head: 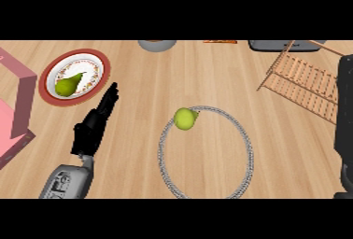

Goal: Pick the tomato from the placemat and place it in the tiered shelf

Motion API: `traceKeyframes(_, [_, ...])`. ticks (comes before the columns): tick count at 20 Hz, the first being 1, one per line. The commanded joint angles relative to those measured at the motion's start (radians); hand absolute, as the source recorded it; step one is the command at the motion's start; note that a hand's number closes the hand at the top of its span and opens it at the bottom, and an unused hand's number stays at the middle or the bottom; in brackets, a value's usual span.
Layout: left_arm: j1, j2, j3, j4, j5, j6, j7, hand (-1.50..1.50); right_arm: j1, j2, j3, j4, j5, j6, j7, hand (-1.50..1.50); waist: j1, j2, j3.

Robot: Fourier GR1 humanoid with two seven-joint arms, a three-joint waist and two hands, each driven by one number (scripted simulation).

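Head view, looking steeply down on my wooden counter [207, 74]. At upper left stands a red-rimmed patterned plate [93, 58] bearing a green pear [67, 85]; further left, a pink frame-like object [17, 114] runs off the picture's edge. Along the far edge lie a grey bowl [157, 45], only partly visible, an orange-brown item [220, 41] too cropped to identify, and a dark grey flat object [272, 45]. At upper right stands the tiered shelf [303, 79], a brown slatted rack on thin legs. A tall black shape [343, 130] fills the right edge; whether it is my right arm I cannot tell. No writing can be read; faint dark marks on my left forearm [67, 182] are illegible.

The yellow-green tomato [185, 118] lies at the upper left of the placemat [243, 135], a round mat outlined by a grey beaded ring, touching or just inside that ring. My left hand [93, 128] lies to the tomato's left, well apart from it, fingers straight and pointing up toward the plate, holding nothing. Bare counter lies between hand and tomato. The shelf is well apart from the tomato, to its upper right.
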State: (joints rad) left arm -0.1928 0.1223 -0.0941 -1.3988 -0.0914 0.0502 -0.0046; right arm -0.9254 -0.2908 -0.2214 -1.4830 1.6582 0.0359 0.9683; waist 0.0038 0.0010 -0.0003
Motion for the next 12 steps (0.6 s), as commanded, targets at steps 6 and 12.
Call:
traceKeyframes(6, [0.024, 0.026, 0.028, -0.087, 0.017, -0.033, 0.071, 0.0, 0.04, -0.095, -0.062, 0.184, -0.046, -0.23, -0.076, 1.5, 0.003, -0.001, 0.0])
traceKeyframes(12, [-0.021, 0.009, 0.033, -0.006, 0.006, -0.027, 0.031, 0.0, 0.087, -0.09, -0.158, 0.128, -0.272, -0.473, -0.191, 1.5, -0.004, 0.0, 0.001])
